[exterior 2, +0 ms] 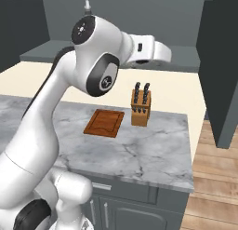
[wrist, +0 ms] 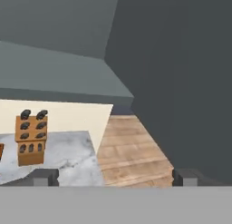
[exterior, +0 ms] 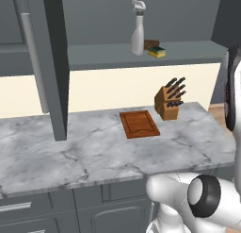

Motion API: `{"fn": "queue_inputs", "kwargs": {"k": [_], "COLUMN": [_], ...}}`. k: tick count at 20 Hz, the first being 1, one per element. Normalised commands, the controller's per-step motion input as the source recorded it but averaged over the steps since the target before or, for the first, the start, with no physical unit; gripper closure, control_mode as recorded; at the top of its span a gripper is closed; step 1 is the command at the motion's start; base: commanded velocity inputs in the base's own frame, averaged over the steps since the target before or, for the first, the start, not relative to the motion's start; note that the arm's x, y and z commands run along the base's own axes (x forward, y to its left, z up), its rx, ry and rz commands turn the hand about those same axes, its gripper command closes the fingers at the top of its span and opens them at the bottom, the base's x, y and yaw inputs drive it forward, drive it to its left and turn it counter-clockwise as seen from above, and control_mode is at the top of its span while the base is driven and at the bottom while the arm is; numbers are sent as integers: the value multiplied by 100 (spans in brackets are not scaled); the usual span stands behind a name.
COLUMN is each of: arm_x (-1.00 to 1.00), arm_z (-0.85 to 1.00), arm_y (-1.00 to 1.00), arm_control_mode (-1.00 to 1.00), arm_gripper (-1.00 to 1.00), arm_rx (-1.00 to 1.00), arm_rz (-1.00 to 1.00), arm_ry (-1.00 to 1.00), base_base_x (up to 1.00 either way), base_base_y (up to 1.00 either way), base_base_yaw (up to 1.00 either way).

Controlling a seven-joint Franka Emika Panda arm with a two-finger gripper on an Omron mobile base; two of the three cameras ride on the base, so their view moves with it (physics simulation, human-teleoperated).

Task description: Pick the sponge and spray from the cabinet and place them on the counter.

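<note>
The spray (exterior: 138,29), a slim white bottle with a trigger nozzle, stands upright on the grey shelf of the open cabinet (exterior: 108,56). Just to its right lies the sponge (exterior: 156,52), yellow with a dark green top. The marble-veined counter (exterior: 94,152) runs below. My gripper (wrist: 115,178) is open, its two dark fingertips (wrist: 45,177) far apart with nothing between them. It looks past the right end of the cabinet shelf (wrist: 54,69) toward a dark cabinet door (wrist: 181,82). In the right base view my wrist (exterior 2: 144,48) is raised to shelf height, right of the spray's nozzle tip (exterior 2: 87,7).
A small brown box (exterior: 151,43) sits behind the sponge. A wooden knife block (exterior: 170,101) and a brown cutting board (exterior: 139,124) stand on the counter under the shelf. The open left cabinet door (exterior: 47,62) hangs over the counter. Wooden floor (wrist: 131,146) lies past the counter's right end.
</note>
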Motion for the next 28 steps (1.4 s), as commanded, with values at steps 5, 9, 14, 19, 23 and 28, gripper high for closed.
{"fn": "queue_inputs", "kwargs": {"k": [5,9,14,19,23,28], "arm_x": [-88,-82,-11,45,62,69], "arm_z": [-10,-31,-16,0,0,0], "arm_y": [63,77,67,65,52,43], "arm_control_mode": [-100,-100,-100,-100,-100,-100], "arm_gripper": [-100,-100,-100,-100,-100,-100], "arm_rx": [18,13,14,8,5,3], "arm_rz": [0,4,4,0,0,0], "arm_ry": [7,0,-1,-9,-13,-11], "base_base_x": [0,0,0,0,0,0], "base_base_y": [0,0,0,0,0,0], "base_base_yaw": [0,0,0,0,0,0]}}
